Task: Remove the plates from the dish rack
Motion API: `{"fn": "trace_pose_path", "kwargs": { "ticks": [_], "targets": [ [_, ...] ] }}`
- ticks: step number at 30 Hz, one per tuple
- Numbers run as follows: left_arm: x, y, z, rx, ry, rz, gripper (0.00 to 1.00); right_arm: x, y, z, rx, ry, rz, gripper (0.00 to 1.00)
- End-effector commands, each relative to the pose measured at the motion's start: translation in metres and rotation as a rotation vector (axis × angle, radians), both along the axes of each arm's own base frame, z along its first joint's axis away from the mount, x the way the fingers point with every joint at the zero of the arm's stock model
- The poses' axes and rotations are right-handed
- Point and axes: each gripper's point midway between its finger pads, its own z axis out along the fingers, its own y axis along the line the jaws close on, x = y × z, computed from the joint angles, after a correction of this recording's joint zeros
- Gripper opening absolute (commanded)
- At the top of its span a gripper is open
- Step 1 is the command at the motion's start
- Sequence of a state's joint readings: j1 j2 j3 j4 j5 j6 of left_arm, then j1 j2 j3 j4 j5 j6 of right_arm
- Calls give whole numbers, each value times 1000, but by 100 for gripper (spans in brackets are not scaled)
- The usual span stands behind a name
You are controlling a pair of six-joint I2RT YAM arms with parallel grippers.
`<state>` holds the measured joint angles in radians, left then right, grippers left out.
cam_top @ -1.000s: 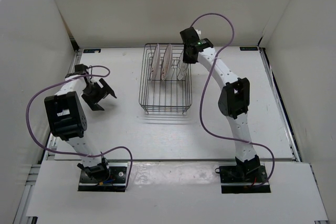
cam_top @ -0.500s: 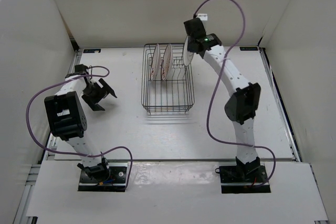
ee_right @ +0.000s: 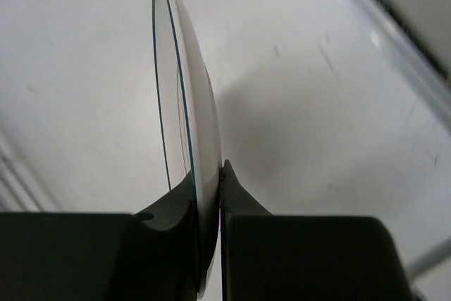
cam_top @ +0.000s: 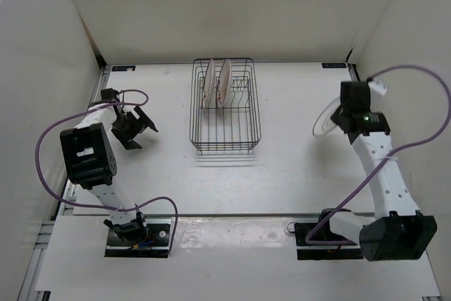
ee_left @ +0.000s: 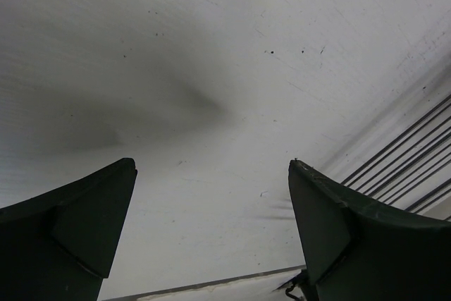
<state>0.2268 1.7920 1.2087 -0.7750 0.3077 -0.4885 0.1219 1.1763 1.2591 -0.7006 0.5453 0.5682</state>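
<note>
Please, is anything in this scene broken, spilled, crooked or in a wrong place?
Nothing stands out. Two small round white plates stand on edge at the far end of the dark wire dish rack. The right pincer clamps a third white plate by its rim, right of the rack. Nothing looks broken or spilled.

You will find no words or numbers here that you can read. The small dark sticker (cam_top: pixel 123 68) at the back left corner of the flat white table (cam_top: pixel 296 160) is too tiny to make out. So is the other dark sticker (cam_top: pixel 335 65) at the back right corner, and the little white tag (cam_top: pixel 378 87) up by the wrist of the right arm (cam_top: pixel 384 174).
</note>
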Motion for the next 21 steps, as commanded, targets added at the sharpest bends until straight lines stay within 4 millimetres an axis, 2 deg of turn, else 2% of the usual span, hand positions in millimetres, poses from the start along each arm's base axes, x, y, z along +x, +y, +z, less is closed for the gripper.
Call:
{"fn": "trace_pose_path", "kwargs": {
  "ticks": [1, 2, 4, 9, 11, 15, 18, 19, 21],
  "targets": [
    [9, -7, 18, -31, -107, -34, 100, -25, 17, -58, 173, 90, 89, 0],
    [8, -8, 17, -35, -105, -31, 100, -35, -1, -80, 197, 128, 32, 0],
    [4, -9, 17, -38, -97, -40, 100, -51, 7, -117, 278, 199, 61, 0],
    [-15, -10, 13, -26, -61, -27, 100, -55, 7, -155, 397, 190, 74, 0],
    [-20, -12, 11, -36, -55, -13, 100, -56, -1, -161, 403, 185, 39, 0],
    [-40, -20, 0, -70, -16, 34, 100, -65, -12, -194, 454, 219, -59, 0],
    [-43, -23, 1, -79, -49, 20, 100, -71, -6, -219, 570, 253, -116, 0],
    [-47, -25, 0, -89, -46, 17, 100, -70, -1, -229, 621, 259, -138, 1],
    [-47, -24, 4, -96, -88, 8, 100, -64, -1, -232, 690, 243, -179, 9]
  ]
}}
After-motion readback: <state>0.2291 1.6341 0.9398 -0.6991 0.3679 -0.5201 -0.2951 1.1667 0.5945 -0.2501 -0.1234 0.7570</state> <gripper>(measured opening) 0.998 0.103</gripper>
